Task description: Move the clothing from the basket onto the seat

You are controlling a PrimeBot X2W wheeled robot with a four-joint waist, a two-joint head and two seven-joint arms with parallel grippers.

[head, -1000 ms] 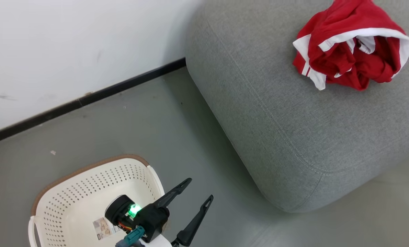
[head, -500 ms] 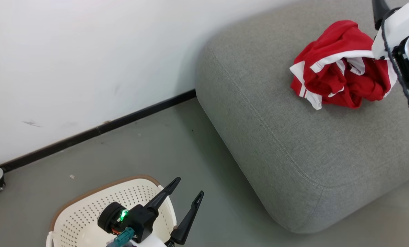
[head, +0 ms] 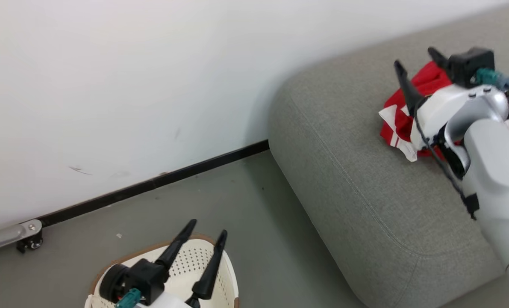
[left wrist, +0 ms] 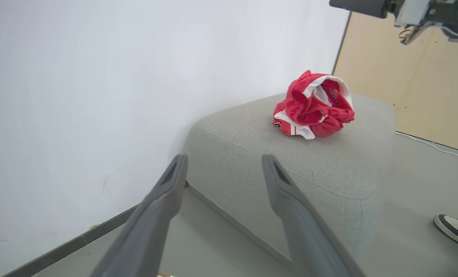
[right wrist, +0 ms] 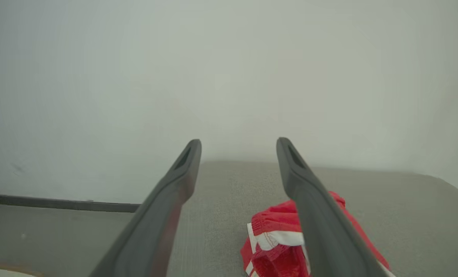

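Finds the clothing (left wrist: 313,105) bunched on the seat (left wrist: 328,169), well apart from the basket (head: 228,278) on the floor. Appears far from done; the clothing is not yet grasped. Shows right gripper (head: 414,57) and left gripper (head: 208,227) with jaws spread, empty.

The seat (head: 344,141) is matt grey woven cloth, coarse-grained, with a stitched seam near its edge. On the seat, the clothing (head: 395,126) is soft, dull red cloth with white trim. The basket (head: 229,280), beside the seat, is smooth cream plastic, perforated, with a brown rim. The left end effector (head: 207,227) and right end effector (head: 414,57) have matt dark plastic fingers. The right forearm shell (head: 493,171) is glossy pale plastic. The floor (head: 245,222) around the seat is smooth grey, faintly shiny.
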